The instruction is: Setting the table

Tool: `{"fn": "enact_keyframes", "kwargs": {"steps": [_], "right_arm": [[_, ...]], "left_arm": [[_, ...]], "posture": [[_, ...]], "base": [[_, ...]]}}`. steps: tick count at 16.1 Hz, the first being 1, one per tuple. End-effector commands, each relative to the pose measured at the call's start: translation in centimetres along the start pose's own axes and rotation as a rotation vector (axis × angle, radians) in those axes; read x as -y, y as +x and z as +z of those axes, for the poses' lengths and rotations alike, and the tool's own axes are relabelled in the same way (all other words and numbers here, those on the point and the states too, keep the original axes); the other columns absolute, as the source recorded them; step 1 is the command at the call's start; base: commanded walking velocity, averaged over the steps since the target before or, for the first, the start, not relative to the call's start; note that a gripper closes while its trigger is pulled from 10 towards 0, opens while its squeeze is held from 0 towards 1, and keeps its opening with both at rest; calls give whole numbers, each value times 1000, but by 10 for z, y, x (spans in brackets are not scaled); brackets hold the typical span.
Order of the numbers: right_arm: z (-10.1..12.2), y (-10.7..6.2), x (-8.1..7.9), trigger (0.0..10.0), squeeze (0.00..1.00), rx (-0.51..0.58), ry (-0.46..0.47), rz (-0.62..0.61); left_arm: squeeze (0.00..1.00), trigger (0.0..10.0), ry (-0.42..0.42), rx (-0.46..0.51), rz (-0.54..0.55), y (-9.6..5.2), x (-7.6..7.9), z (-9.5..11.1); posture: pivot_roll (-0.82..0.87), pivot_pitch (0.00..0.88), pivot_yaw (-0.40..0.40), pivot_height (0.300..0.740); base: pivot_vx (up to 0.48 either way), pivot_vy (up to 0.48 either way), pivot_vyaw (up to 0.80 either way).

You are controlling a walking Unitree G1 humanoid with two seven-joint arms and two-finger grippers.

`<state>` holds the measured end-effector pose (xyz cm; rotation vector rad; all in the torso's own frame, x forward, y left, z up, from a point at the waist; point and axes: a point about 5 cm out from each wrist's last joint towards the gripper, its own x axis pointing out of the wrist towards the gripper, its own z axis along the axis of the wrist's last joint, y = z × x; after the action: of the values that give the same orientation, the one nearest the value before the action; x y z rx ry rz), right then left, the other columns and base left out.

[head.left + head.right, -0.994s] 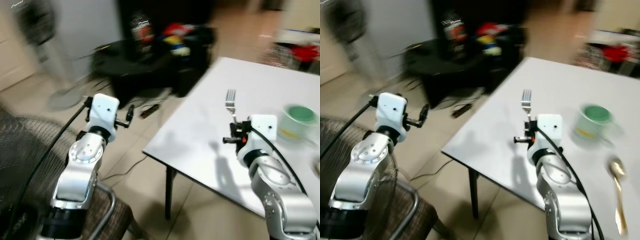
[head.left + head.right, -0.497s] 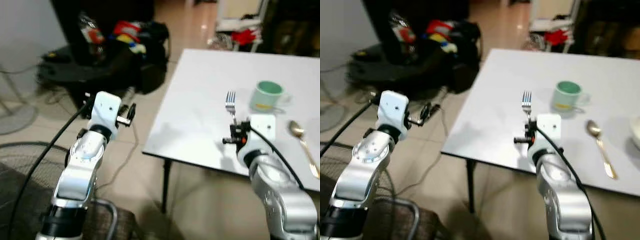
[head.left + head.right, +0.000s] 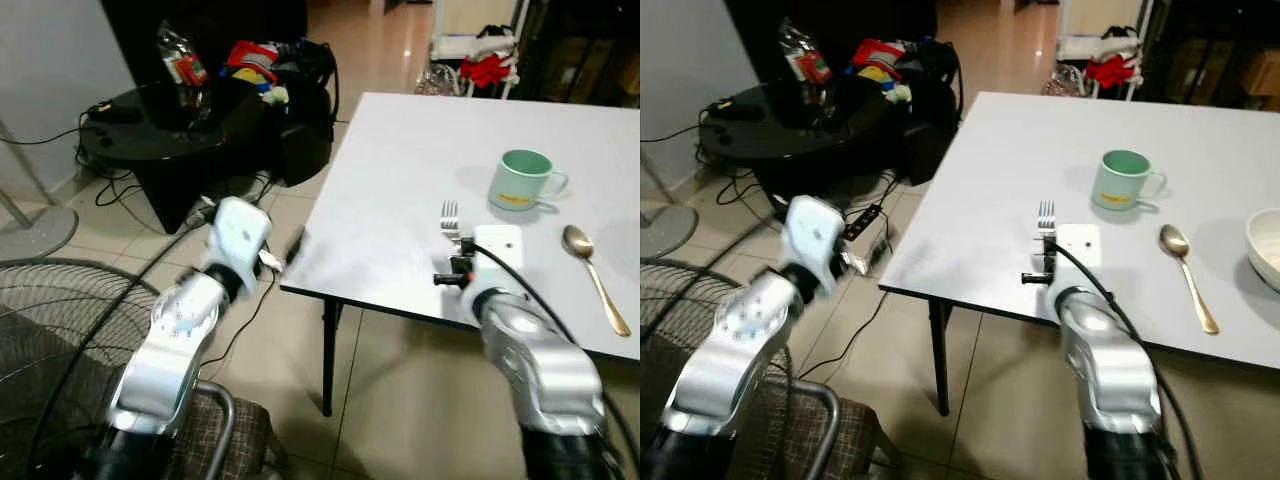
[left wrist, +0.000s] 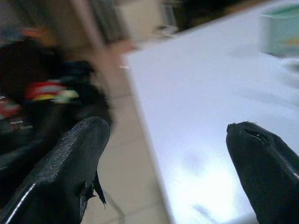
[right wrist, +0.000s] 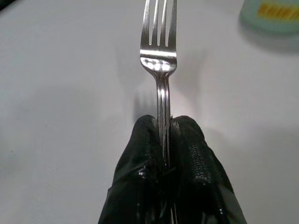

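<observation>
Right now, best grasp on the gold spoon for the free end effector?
Pinch the gold spoon mid-handle, coming straight down: it lies flat on the white table, handle toward the near edge, bowl toward the green mug. The slim straight handle suits a narrow pinch.

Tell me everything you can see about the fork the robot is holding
The fork is shiny silver metal with four tines and a slim handle. The right claw is shut on the handle, both black fingers pressing its sides. It is held above the white table, tines pointing away from the robot with the green mug off to their right, touching nothing else.
</observation>
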<state>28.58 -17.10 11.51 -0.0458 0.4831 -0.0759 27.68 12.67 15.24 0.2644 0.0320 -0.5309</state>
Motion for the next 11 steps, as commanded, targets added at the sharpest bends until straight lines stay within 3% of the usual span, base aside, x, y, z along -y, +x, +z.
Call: {"fn": "enact_keyframes", "kwargs": {"steps": [1, 2, 7, 11], "right_arm": [[0, 4, 4, 10000, 0, -1, 20, -27], [0, 10, 3, 10000, 0, -12, 56, -29], [1, 37, -4, 10000, 0, -48, 70, -60], [10, 57, -4, 10000, 0, -51, 89, -76]], "left_arm": [[0, 10000, -3, 3, -58, 0, 5, 3], [0, 10000, -8, -2, -103, -1, 9, 3], [0, 10000, -39, -43, -221, -11, 18, -1], [0, 10000, -28, -57, -256, -12, 18, -1]], "posture": [[37, 0, 85, 740], [42, 0, 83, 740], [60, 0, 79, 740], [62, 0, 92, 740]], "base": [[0, 0, 0], [0, 0, 0], [0, 0, 0], [0, 0, 0]]}}
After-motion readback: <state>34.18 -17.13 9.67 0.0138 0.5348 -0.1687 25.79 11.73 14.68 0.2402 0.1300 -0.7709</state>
